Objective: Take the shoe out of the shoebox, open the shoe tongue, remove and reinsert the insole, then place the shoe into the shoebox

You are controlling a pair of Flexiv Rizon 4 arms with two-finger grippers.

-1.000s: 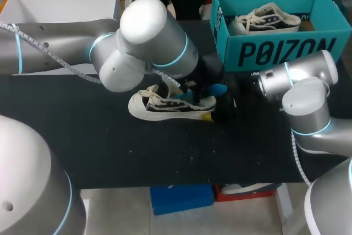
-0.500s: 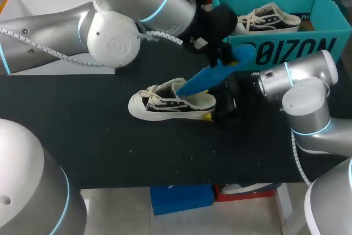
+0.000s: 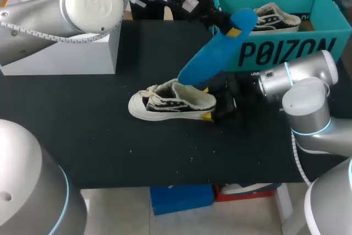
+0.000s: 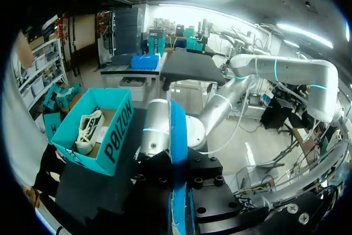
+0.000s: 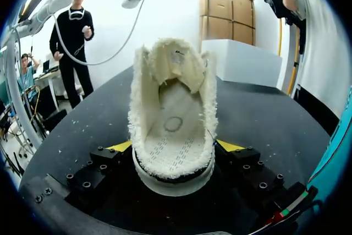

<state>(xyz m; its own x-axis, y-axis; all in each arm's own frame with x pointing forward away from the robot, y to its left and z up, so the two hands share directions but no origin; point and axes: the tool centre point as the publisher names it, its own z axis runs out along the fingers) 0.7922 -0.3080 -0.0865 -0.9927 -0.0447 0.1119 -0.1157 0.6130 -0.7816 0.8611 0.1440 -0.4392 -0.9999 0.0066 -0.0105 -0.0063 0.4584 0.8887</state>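
Note:
A white and black shoe [image 3: 170, 103] lies on the black table, toe to the left. My right gripper [image 3: 215, 107] is shut on its heel; in the right wrist view the shoe [image 5: 173, 114] sits between the yellow fingertips [image 5: 122, 146], its inside bare and the tongue folded forward. My left gripper [image 3: 231, 25] hangs above the shoe and in front of the shoebox, shut on one end of the blue insole [image 3: 212, 59], which slants down toward the shoe without touching it. In the left wrist view the insole [image 4: 177, 147] shows edge-on between the fingers.
The teal shoebox [image 3: 324, 23] stands open at the back right with a second shoe [image 3: 267, 19] in it. A white box [image 3: 60, 53] stands at the back left. My right arm's wrist [image 3: 286, 78] lies just in front of the shoebox.
My left arm has risen and swung back, drawing the blue insole up out of the shoe until it hangs free. The right gripper and the shoe have stayed put.

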